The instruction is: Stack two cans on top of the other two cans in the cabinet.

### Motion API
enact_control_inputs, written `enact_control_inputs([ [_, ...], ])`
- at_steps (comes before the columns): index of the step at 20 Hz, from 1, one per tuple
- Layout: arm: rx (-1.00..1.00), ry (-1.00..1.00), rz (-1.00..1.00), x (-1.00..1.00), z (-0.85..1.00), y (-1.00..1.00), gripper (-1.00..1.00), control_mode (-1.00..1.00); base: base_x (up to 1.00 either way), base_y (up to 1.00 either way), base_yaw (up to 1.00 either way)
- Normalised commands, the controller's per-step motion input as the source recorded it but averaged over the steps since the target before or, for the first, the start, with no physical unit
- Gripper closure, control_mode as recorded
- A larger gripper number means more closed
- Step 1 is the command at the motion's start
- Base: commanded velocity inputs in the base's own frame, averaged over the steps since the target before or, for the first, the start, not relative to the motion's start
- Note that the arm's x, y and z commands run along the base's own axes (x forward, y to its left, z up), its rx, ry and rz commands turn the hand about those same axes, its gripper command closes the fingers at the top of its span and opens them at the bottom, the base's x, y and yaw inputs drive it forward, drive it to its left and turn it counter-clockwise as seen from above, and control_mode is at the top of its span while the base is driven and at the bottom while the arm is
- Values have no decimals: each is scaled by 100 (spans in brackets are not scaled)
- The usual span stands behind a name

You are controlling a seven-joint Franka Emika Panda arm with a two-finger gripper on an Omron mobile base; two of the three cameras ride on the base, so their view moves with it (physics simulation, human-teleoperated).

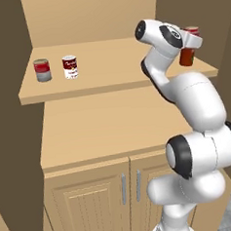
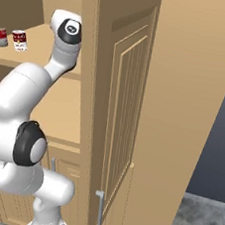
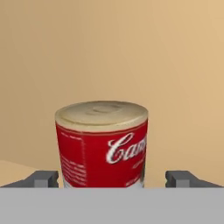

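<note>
A red can with white script (image 3: 103,144) stands upright between my gripper's (image 3: 113,178) fingertips (image 3: 41,178), which sit apart from its sides, so the gripper is open. In the left base view this can (image 1: 193,30) is above the plain orange-red can (image 1: 186,57) at the right end of the cabinet shelf (image 1: 114,64); my hand hides where they meet. At the shelf's left end stand a red-and-grey can (image 1: 42,70) and a dark-red-and-white labelled can (image 1: 70,67), side by side and apart. The same pair appears as the red-and-grey can (image 2: 0,37) and labelled can (image 2: 19,40).
Below the shelf lies the counter (image 1: 103,128), and under it two panelled doors (image 1: 89,202) with metal handles. Dark brown side walls (image 1: 8,95) close in the shelf on both sides. A tall panelled cabinet side (image 2: 124,111) stands right of the arm.
</note>
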Motion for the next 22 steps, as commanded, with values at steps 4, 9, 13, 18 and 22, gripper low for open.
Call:
enact_control_inputs([
  [4, 0, 0, 0, 0, -4, 30, -100, -100, 0, 0, 0],
  [9, -1, 0, 0, -11, -13, 59, -100, -100, 0, 0, 0],
  [13, -5, 0, 4, -11, -18, 78, -100, -100, 0, 0, 0],
  [18, 0, 8, 55, -20, -7, 53, -100, -100, 0, 0, 0],
  [22, 0, 5, 82, -19, 0, 29, -100, -100, 0, 0, 0],
])
